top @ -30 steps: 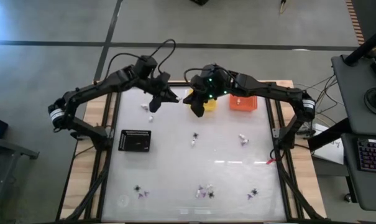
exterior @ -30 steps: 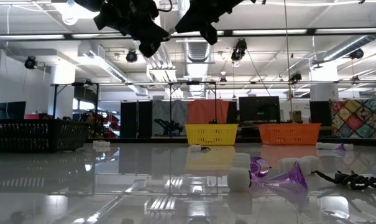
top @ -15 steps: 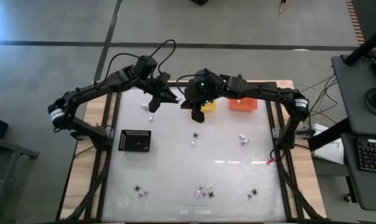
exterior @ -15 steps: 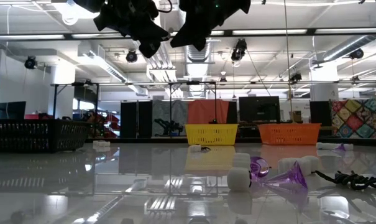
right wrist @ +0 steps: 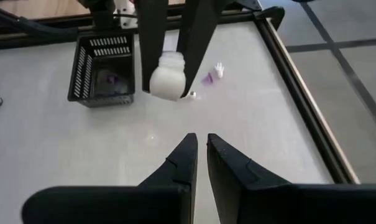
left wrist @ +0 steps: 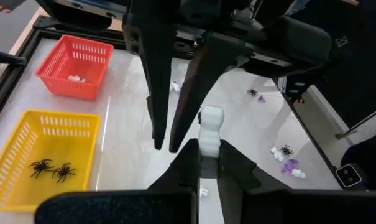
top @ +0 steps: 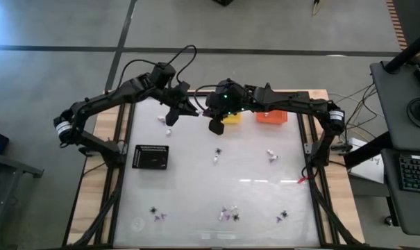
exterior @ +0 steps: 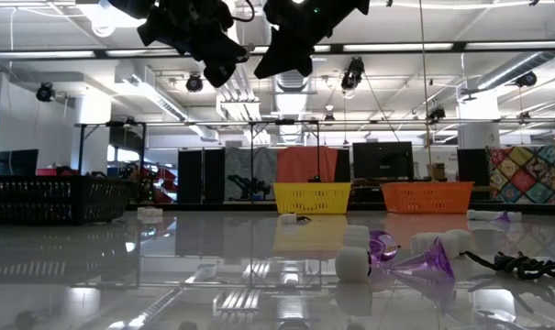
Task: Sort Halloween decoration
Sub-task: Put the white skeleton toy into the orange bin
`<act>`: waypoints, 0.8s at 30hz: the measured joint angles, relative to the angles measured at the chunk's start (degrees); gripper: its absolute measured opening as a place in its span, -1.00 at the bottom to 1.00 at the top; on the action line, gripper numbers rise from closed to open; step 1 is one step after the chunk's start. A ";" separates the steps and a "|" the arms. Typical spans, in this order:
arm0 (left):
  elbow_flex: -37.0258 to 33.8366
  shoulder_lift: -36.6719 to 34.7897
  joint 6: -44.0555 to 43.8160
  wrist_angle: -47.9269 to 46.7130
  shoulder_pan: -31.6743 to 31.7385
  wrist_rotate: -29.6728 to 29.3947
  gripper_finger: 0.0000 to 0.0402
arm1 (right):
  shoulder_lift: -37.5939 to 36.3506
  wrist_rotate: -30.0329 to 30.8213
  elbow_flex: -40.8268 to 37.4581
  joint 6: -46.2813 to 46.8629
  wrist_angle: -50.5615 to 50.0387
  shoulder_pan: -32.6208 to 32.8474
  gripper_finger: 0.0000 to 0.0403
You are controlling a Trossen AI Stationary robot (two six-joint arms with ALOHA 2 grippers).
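My left gripper [left wrist: 206,163] hangs high over the table's far middle, shut on a white lumpy trinket [left wrist: 210,129] of the Halloween decoration. In the right wrist view the same trinket [right wrist: 168,79] shows between the left arm's fingers. My right gripper [right wrist: 201,142] faces it from close by, slightly open and with nothing between its fingers. In the high view the left gripper [top: 194,110] and the right gripper [top: 214,128] almost meet. More trinkets [top: 227,214] lie scattered on the table. My left gripper pinches the white trinket between its two fingers by one end [left wrist: 206,149]. The rounded other end [left wrist: 211,116] sticks out past the fingertips. The fingers slant down toward the table's right side, and the trinket is lifted clear, high above the table.
A yellow basket [left wrist: 43,155] holding two black spiders and an orange basket [left wrist: 73,65] with a white piece stand at the far edge. At the left stands a black basket [right wrist: 104,65] with a purple trinket inside. Loose trinkets lie mid-table [top: 216,154] and along the near edge [top: 156,213].
My right gripper has come off the yellow basket, moving left and down toward my left gripper, and has rolled about its own axis. It is still moving slowly.
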 joint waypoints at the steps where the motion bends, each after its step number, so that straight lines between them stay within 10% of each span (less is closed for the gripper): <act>1: 0.00 0.00 0.00 -0.02 0.05 0.00 -0.98 | 0.00 0.02 0.00 0.24 -0.15 0.13 -0.86; 24: 0.00 0.00 0.20 -0.42 0.62 0.00 -0.98 | -0.11 0.58 0.04 1.23 -2.64 1.33 -0.86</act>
